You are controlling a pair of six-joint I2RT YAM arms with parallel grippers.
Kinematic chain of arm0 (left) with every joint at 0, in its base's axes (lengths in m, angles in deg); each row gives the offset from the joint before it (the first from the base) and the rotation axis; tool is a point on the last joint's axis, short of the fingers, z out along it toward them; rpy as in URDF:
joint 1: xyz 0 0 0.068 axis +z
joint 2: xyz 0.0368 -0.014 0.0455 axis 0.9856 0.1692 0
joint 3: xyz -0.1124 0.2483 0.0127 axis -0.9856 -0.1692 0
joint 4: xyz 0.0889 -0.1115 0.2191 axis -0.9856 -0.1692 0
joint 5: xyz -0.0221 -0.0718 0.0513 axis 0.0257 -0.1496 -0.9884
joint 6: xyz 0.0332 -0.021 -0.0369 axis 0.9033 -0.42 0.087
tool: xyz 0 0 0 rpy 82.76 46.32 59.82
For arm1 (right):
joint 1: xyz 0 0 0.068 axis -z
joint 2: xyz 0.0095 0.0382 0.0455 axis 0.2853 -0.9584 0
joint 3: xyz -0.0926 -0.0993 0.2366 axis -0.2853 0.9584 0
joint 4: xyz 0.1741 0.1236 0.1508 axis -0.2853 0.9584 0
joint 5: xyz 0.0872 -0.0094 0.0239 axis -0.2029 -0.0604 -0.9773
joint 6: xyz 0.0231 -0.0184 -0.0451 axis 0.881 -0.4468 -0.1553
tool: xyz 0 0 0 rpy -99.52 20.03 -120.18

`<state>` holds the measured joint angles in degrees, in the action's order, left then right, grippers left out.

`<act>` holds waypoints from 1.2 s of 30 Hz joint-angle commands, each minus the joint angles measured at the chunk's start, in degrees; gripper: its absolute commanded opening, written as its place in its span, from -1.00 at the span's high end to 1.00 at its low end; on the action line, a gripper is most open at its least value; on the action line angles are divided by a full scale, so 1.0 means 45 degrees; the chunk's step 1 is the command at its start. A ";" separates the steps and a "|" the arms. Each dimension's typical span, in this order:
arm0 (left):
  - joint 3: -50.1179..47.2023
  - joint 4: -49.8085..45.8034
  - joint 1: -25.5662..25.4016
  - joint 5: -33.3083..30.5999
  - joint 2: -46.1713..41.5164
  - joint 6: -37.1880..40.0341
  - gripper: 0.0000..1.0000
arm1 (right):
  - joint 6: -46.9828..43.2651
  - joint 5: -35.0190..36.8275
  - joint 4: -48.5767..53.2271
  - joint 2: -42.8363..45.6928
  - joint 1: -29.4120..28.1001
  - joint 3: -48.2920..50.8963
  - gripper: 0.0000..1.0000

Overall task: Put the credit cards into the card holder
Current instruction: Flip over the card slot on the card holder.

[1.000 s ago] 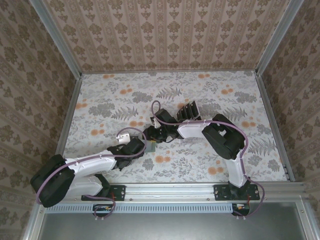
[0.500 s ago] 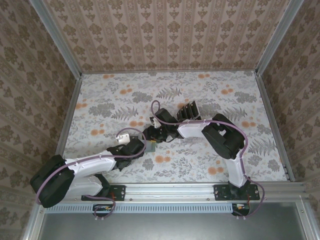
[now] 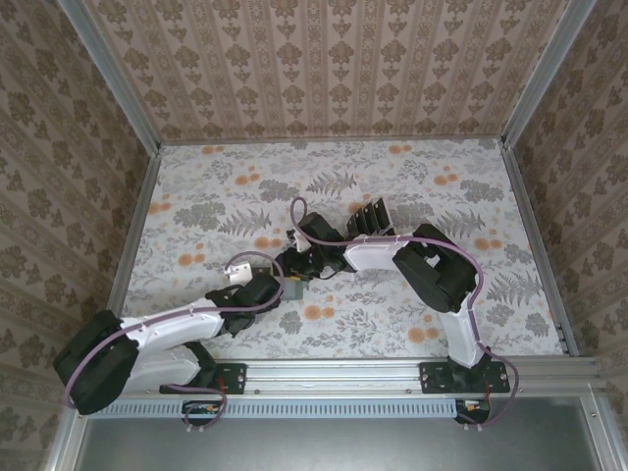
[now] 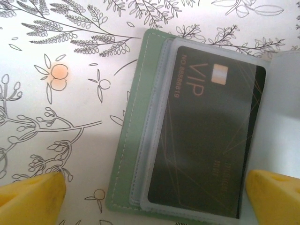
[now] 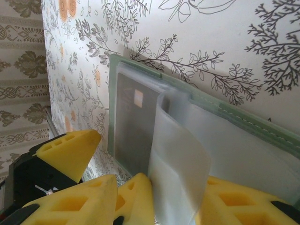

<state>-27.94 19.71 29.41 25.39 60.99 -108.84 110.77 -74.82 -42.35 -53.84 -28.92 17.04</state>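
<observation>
so the card holder (image 4: pixel 123 154) lies open and flat on the table (image 4: pixel 70 117), right between our two arms, with one credit card (image 4: pixel 206 140) tucked in a clear pocket. Our left gripper (image 4: pixel 150 199) hovers over it spread wide, holding nothing. The right gripper (image 5: pixel 185 199) sits about half open with a clear leaf (image 5: pixel 180 154) curled up between its fingers, and we can't tell if it's truly pinched. Our worry is that the leaf slips free and flops over the pocket, or a tug on it drags the whole holder. From the left wrist the card's long axis runs bottom to top, chip end farthest away, parallel to the stitched edge
</observation>
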 commanded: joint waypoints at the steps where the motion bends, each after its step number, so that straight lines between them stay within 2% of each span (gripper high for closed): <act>1: 0.0053 -0.1034 0.0123 -0.0238 -0.1141 0.0304 -0.99 | -0.0129 -0.0314 0.0269 0.0213 -0.0132 -0.0286 0.07; 10: 0.0331 -0.3013 0.0377 -0.0721 -0.4966 -0.0078 -1.00 | -0.0181 0.0119 0.1392 0.0482 -0.0761 -0.1165 0.07; 23: -0.0234 -0.4024 0.0651 -0.0519 -0.7000 -0.0525 -1.00 | -0.0165 0.0717 0.3129 -0.1718 -0.1388 -0.4479 0.08; 29: -0.0526 -0.3460 0.0960 -0.0013 -0.7191 -0.0106 -0.99 | -0.0733 0.0849 0.3955 -0.0885 -0.1333 -0.4855 0.08; 36: -0.0468 -0.2340 0.1821 0.1245 -0.6393 0.0886 -1.00 | -0.1925 0.1705 0.5943 0.1610 -0.0653 -0.4331 0.08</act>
<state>-29.82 6.80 36.34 27.99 31.05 -108.16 105.98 -69.73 -21.39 -54.82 -33.11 -2.61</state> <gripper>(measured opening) 0.997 0.459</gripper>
